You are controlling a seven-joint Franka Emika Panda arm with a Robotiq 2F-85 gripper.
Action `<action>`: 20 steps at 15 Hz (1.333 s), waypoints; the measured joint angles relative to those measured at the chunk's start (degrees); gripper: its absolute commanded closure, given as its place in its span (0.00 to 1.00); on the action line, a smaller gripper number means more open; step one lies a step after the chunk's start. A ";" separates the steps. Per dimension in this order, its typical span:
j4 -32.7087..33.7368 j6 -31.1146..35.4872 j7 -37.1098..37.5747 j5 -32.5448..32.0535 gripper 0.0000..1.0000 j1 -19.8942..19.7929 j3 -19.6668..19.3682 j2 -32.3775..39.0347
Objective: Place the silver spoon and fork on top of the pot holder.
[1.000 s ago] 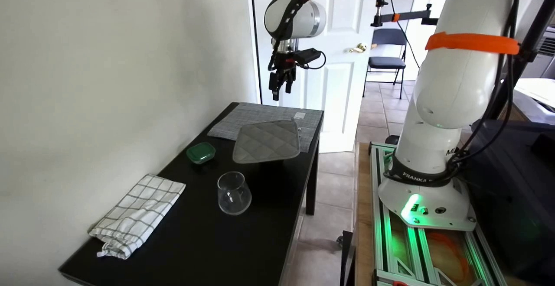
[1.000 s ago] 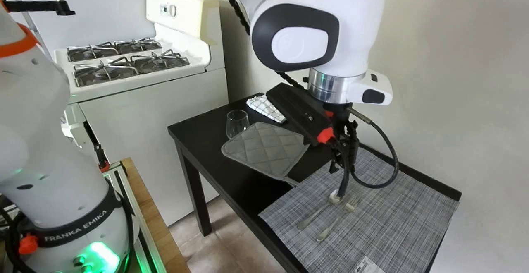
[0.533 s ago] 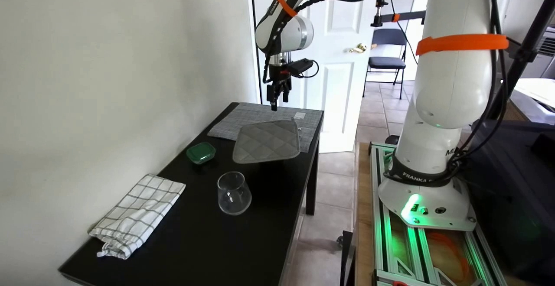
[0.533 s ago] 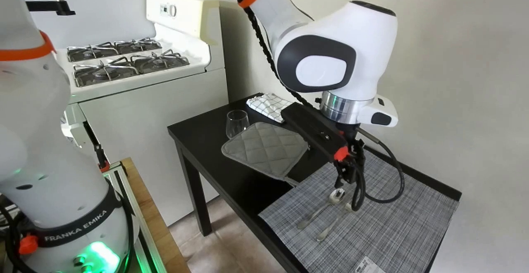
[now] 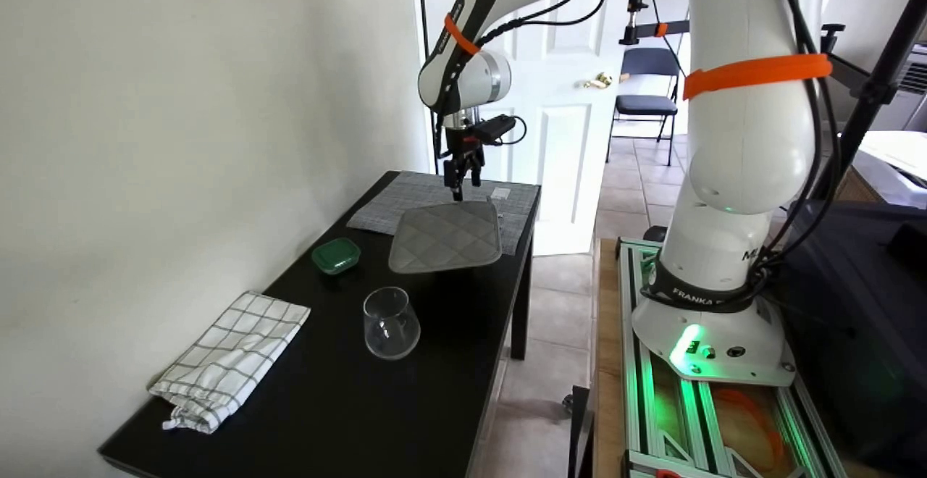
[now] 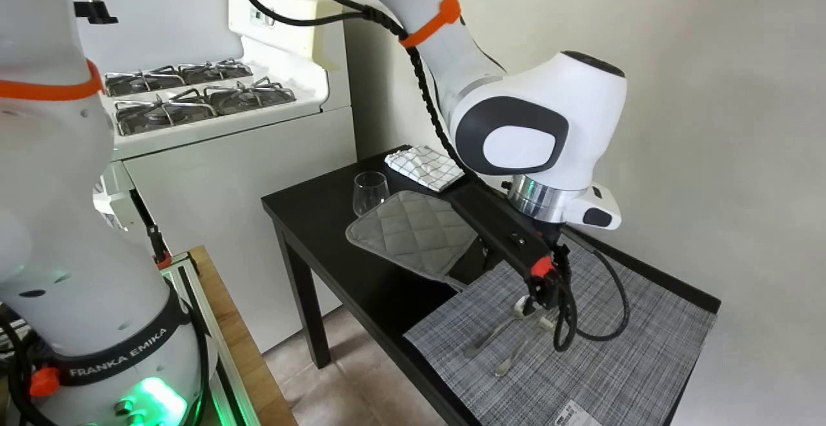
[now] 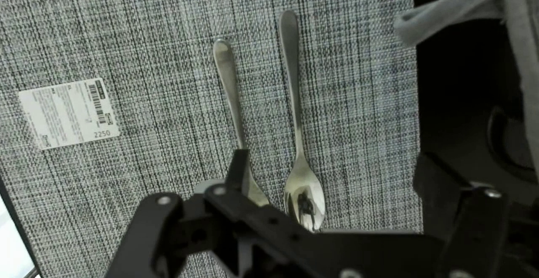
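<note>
The silver spoon [image 7: 297, 130] and fork [image 7: 233, 97] lie side by side on a grey woven placemat, handles roughly parallel. They also show in an exterior view as spoon [image 6: 493, 335] and fork [image 6: 519, 352]. My gripper [image 7: 332, 164] is open and empty above them. In the wrist view the left finger overlaps the fork's neck and hides its tines; the spoon lies between the fingers. The gripper points down in both exterior views [image 5: 467, 187] [image 6: 539, 306]. The grey quilted pot holder [image 5: 445, 239] [image 6: 419, 232] lies beside the placemat; its loop [image 7: 446, 14] shows in the wrist view.
A clear glass [image 5: 391, 326] [image 6: 371, 192] stands close to the pot holder. A green lidded container [image 5: 336, 255] and a checkered towel [image 5: 232, 358] lie along the wall. The placemat [image 6: 619, 348] carries a white label [image 7: 69, 113].
My gripper has come down toward the spoon and fork, staying open. The spoon, fork and pot holder have not moved.
</note>
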 measured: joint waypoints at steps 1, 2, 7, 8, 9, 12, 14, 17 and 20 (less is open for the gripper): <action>0.44 0.00 0.00 0.10 0.00 -0.45 0.40 0.86; 0.82 0.00 0.00 0.25 0.00 -0.92 0.81 1.67; 2.61 0.38 -0.01 2.65 0.00 -3.23 3.11 5.13; 2.87 0.75 -0.01 3.27 0.00 -3.57 3.55 5.70; 3.11 1.18 -0.01 3.74 0.00 -3.93 4.02 6.25; 3.49 3.02 -0.01 4.72 0.03 -4.62 5.01 7.66; 3.49 4.36 -0.01 4.82 0.28 -4.95 5.45 8.43; 3.49 5.72 -0.01 4.85 0.44 -5.59 6.15 9.19; 3.49 6.22 0.00 4.85 0.12 -6.12 6.67 9.56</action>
